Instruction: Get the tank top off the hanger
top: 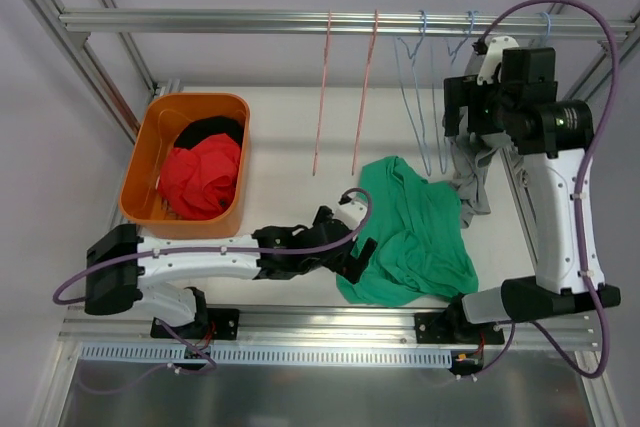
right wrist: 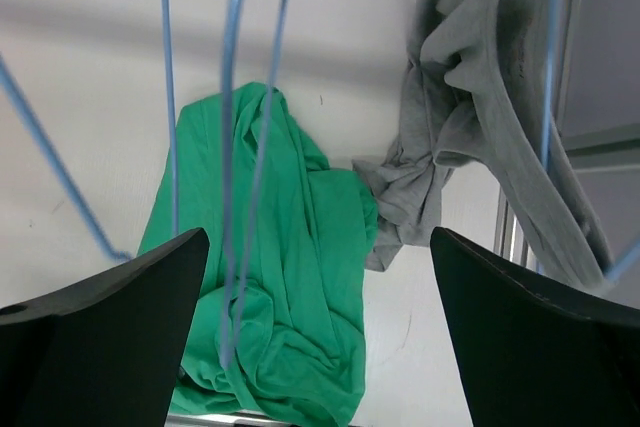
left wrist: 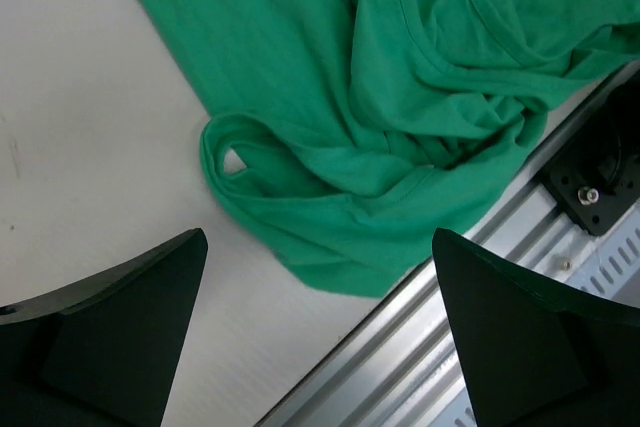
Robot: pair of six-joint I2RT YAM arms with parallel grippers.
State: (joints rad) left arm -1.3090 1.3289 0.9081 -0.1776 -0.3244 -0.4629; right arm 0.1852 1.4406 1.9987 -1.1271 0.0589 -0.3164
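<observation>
A grey tank top (top: 478, 185) hangs at the right from a blue hanger (right wrist: 553, 67), its lower end bunched on the table (right wrist: 470, 347). In the right wrist view the grey tank top (right wrist: 480, 97) drapes over the hanger wire. My right gripper (top: 468, 127) is raised by the rail just above it, open, with nothing between the fingers (right wrist: 320, 237). A green garment (top: 420, 237) lies crumpled on the table. My left gripper (top: 358, 259) sits low at its left edge, open and empty (left wrist: 320, 237), with the green garment (left wrist: 400, 97) just ahead.
An orange basket (top: 150, 162) with red and black clothes stands at the left. Two pink hangers (top: 322, 97) and empty blue hangers (top: 415, 97) hang from the rail (top: 250, 20). The aluminium frame (left wrist: 470, 287) runs along the near table edge.
</observation>
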